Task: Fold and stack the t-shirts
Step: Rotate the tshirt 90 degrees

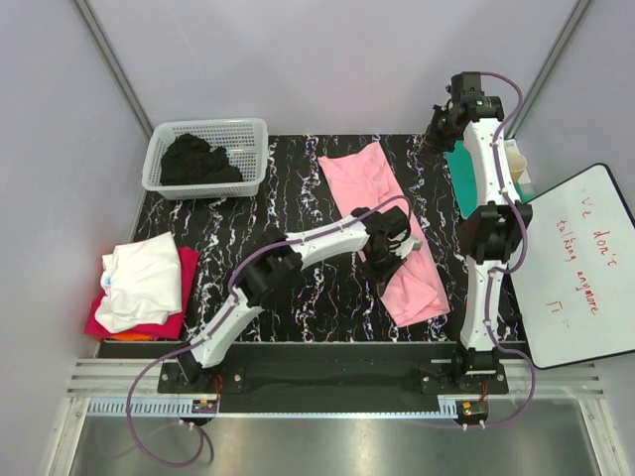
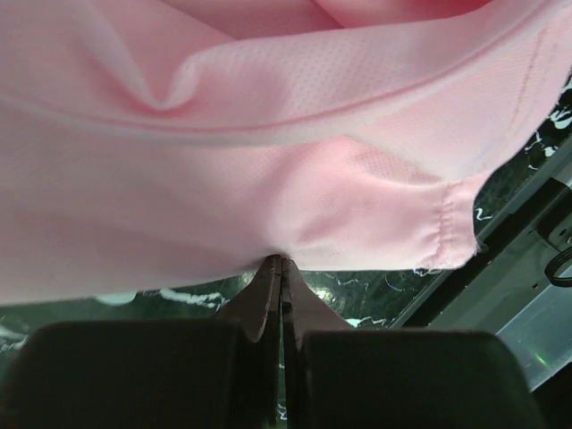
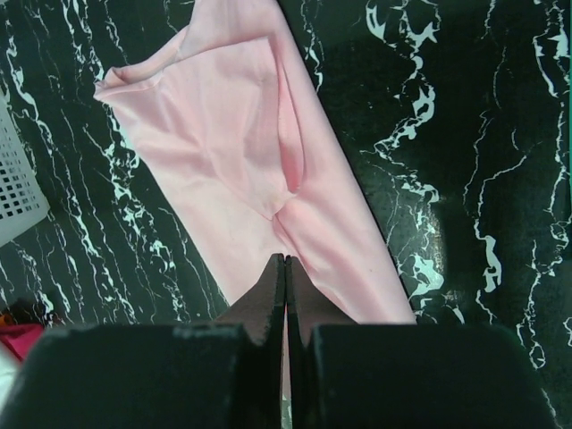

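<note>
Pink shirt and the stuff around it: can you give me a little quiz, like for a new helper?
1. True or false: the basket holds black cloth.
2. The left gripper pinches: A the pink shirt, B the basket, C nothing.
3. Fill in: the top shirt on the stack is ___.
Key: 1 true; 2 A; 3 white shirt.

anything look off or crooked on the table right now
The pink t-shirt lies slanted across the table as a long strip. The white t-shirt sits rumpled and crooked on the magenta t-shirt.
</note>
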Motion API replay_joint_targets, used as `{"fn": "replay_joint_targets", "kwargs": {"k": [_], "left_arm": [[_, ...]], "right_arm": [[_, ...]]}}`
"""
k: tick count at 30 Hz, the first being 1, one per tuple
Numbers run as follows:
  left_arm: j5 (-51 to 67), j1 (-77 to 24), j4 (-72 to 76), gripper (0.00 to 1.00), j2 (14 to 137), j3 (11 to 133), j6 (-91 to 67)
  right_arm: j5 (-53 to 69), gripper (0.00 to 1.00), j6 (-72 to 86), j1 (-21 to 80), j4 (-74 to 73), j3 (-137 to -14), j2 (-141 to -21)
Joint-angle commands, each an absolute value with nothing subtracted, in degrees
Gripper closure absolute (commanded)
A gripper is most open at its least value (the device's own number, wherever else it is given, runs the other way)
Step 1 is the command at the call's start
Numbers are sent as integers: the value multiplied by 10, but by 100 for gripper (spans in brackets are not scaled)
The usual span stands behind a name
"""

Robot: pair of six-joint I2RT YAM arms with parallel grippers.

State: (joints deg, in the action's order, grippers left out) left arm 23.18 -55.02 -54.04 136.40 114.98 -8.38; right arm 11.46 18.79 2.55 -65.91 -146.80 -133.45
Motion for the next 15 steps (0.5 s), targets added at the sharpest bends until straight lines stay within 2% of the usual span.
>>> {"fn": "replay_joint_targets", "kwargs": {"k": [1,8,15], "left_arm": [[254,-558,-533,100,1379,1192,-77],[200,-547,-540,100,1378,1144,-89],[149,-484,-534,100,1291,981,-114]], "right_arm": [[118,100,179,25,-664,-1470,-1316],[137,100,182,21,-665,-1465,-1325],[154,100,185,19,-665,-1455,-1328]]}}
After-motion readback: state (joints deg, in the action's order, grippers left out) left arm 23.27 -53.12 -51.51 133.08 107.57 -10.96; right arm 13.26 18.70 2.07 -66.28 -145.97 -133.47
